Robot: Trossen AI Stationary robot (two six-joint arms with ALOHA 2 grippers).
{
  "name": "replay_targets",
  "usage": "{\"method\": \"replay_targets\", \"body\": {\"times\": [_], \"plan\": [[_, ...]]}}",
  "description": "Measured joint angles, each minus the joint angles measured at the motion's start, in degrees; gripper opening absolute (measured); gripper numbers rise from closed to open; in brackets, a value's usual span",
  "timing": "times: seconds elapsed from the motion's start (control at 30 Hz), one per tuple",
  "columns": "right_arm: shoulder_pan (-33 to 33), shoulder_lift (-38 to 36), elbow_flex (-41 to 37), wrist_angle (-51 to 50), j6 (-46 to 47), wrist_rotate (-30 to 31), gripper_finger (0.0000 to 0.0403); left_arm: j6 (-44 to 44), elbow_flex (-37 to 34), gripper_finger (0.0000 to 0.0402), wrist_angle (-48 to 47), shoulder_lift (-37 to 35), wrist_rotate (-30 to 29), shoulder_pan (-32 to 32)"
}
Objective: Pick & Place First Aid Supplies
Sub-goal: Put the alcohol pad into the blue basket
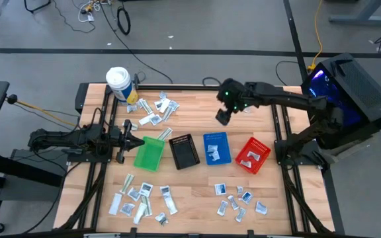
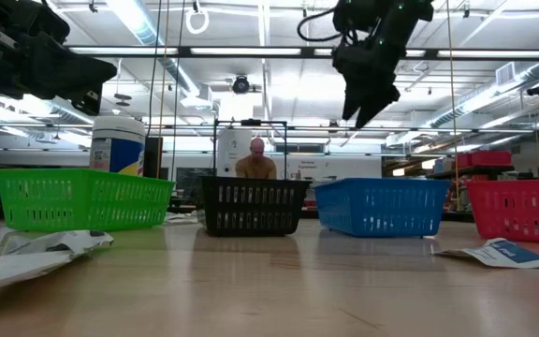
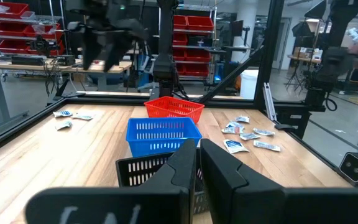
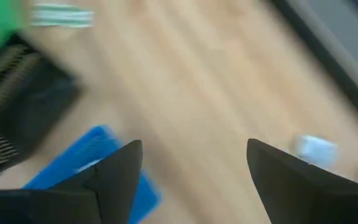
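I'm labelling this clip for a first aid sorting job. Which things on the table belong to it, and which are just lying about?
Belong to the job:
- first aid sachets in three heaps on the wood
- green bin, black bin, blue bin, red bin
- right gripper, open, raised above the table

Lying about:
- white tub
- floor cables

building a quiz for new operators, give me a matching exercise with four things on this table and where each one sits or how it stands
Things:
1. green bin
2. red bin
3. white tub
4. right gripper

Places or states:
A. far corner of the table on the left arm's side
B. open and empty, raised above the table
C. end of the bin row nearest the left gripper
D. end of the bin row on the right arm's side

Pairs: 1-C, 2-D, 3-A, 4-B
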Motion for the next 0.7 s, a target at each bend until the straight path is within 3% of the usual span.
{"method": "replay_targets", "body": {"times": [0.2, 0.7], "plan": [[-5.4, 0.0, 0.0, -0.4, -1.1, 8.3, 0.029, 0.0, 0.0, 0.0032, 0.0, 0.0, 0.0, 0.0], [-15.7, 3.7, 0.0, -0.7, 2.2, 6.9, 0.029, 0.0, 0.0, 0.0032, 0.0, 0.0, 0.0, 0.0]]}}
